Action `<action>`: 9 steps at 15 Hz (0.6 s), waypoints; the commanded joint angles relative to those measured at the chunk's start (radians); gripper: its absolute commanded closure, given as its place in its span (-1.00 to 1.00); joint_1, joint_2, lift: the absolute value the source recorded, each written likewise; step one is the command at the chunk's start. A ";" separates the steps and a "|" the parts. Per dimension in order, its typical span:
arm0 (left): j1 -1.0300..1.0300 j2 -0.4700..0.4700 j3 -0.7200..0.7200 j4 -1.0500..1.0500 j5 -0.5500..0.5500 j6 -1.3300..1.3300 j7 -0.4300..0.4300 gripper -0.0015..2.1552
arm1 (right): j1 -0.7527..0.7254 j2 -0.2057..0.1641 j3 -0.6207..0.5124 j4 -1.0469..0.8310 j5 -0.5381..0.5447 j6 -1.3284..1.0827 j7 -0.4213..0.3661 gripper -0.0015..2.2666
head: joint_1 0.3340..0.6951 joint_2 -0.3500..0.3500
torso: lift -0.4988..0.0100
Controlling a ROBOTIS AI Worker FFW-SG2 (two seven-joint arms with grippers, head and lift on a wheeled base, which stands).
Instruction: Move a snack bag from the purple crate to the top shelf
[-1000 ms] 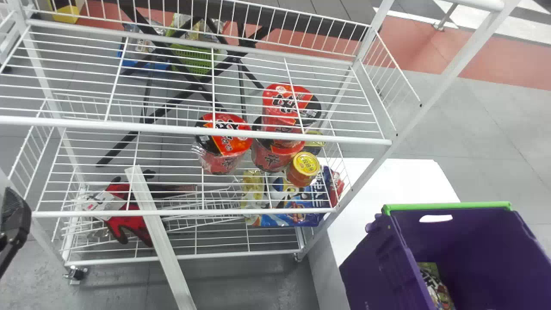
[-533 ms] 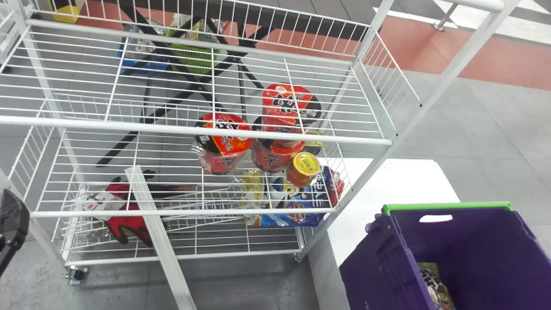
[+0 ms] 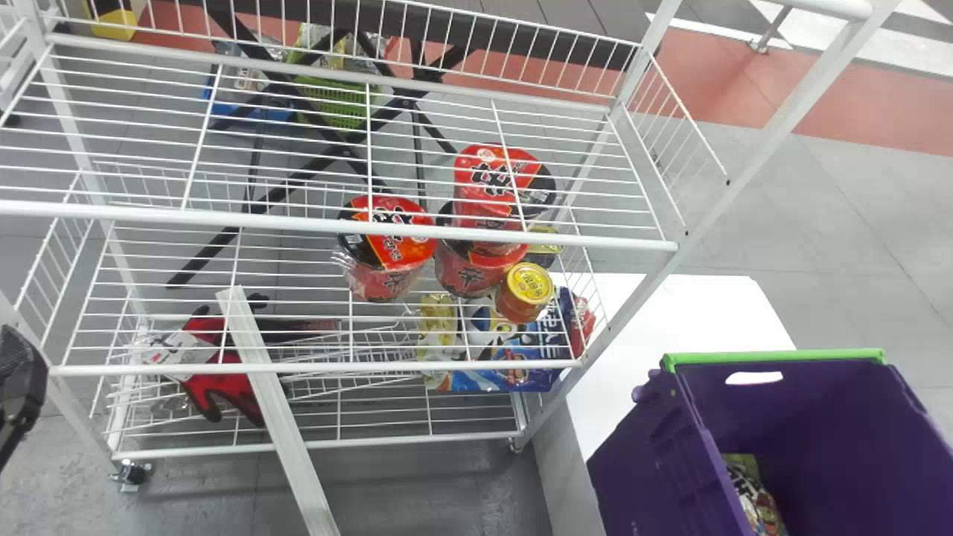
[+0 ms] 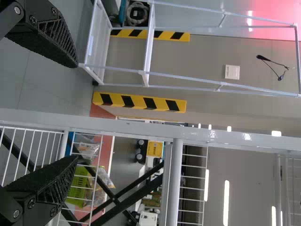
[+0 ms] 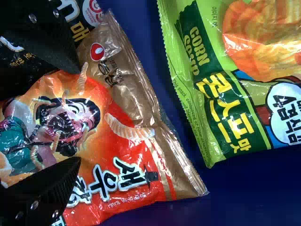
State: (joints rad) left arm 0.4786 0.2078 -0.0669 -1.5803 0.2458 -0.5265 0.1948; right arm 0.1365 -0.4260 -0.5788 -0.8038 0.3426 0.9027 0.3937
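Purple crate [image 3: 655, 461] at the lower right of the head view, folks, its green rim [image 3: 774, 357] along the far side, its open mouth facing up! Just past the near wall peeks a packet [image 3: 752, 495], partly hidden; which one, I can't tell.

Over to the right wrist view, and here's the snack bag [image 5: 122, 148], red with a brown crimped end, lying broad side up over the dark purple. The right gripper [image 5: 80, 115] is right over it, fingers apart, and the bag spreads past both tips, not pinched; whether they touch it, I can't tell. Look at the margins! A black packet [image 5: 87, 19] crowds one edge, right by one finger. Off the crimped end lies a green snack bag [image 5: 211, 89], well past the fingertips, and the purple strip between the two bags narrows toward their corners.

Up on the rack, the upper wire shelf [image 3: 335, 217] has a low bar along its front, with taller wire guards rising at the back and right end. Red noodle cups [image 3: 391, 257] and a yellow-lidded jar [image 3: 525, 290] stand one tier down, seen partly through the wires. Between rack and crate, a slice of white tabletop [image 3: 670, 313]!

And the left gripper [image 3: 21, 387]? At the head view's left edge, beside the rack's near post, fingers spread wide, gripping nothing.
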 commanded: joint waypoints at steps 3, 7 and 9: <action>0.000 0.001 -0.001 0.006 0.004 -0.008 0.000 -0.87 | 0.000 0.004 0.011 0.005 0.003 -0.011 -0.013 -0.85 | 1.00 -1.00 | -0.81; -0.003 0.002 0.001 0.013 0.006 -0.011 0.002 -0.87 | 0.000 0.009 0.027 0.021 0.000 -0.041 -0.062 -0.88 | 1.00 -1.00 | -0.81; -0.006 0.002 0.001 0.019 0.009 -0.017 0.003 -0.87 | 0.000 0.010 0.030 0.021 -0.005 -0.044 -0.065 -0.84 | 1.00 -1.00 | -0.81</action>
State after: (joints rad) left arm 0.4743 0.2101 -0.0657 -1.5654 0.2530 -0.5396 0.1976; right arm 0.1365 -0.4168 -0.5514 -0.7827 0.3403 0.8596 0.3290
